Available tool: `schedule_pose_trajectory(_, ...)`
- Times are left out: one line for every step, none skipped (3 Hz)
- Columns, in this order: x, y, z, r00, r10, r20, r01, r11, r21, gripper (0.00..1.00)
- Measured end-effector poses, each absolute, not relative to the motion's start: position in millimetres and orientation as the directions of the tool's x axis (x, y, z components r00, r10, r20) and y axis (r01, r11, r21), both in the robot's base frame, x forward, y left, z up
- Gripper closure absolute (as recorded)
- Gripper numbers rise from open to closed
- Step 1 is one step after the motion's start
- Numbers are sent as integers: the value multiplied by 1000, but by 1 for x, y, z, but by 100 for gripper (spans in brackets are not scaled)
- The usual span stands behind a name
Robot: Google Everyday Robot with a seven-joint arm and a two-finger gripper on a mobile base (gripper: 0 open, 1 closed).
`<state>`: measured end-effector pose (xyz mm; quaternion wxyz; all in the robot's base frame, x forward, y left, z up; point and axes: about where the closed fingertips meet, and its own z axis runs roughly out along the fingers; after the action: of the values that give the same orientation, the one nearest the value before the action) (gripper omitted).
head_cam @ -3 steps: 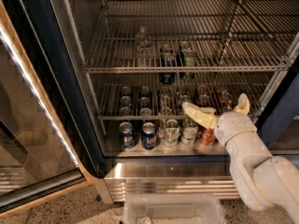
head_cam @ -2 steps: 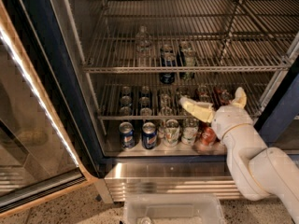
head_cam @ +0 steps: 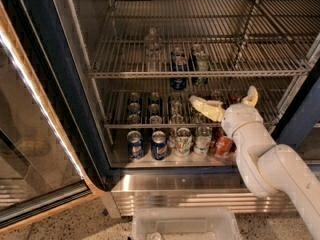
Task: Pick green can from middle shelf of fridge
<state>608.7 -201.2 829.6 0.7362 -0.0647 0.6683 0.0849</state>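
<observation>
The fridge (head_cam: 60, 84) stands open with its dark blue frame at the left. The green can (head_cam: 201, 59) stands on the middle shelf (head_cam: 150, 74), right of a dark blue can (head_cam: 178, 60) and a clear bottle (head_cam: 152, 44). My gripper (head_cam: 227, 102) is open and empty. It hangs below and to the right of the green can, in front of the lower rack, with its cream fingers (head_cam: 205, 107) spread. The white arm comes in from the lower right.
The lower rack (head_cam: 120, 126) holds several cans. On the fridge floor stand two blue cans (head_cam: 135, 144), white printed cans (head_cam: 183, 141) and a red can (head_cam: 223, 146). The glass door (head_cam: 30, 149) is open at left. A clear plastic bin (head_cam: 185, 226) sits below the ribbed steel base (head_cam: 170, 196).
My gripper has kept its height and shifted slightly left, toward the middle shelf. It stays open. The cans have not moved.
</observation>
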Motion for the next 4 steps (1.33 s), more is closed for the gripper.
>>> schedule_pose_trajectory(625,-203,824,83,29,-996,-199,980,12,0)
schedule_pose_trajectory(637,-206,820,78,22,-997,-185,983,7,0)
schedule_pose_trajectory(649,-206,818,75,10,-997,-177,984,-3,0)
schedule_pose_trajectory(662,-205,817,70,4,-998,-173,985,-8,5)
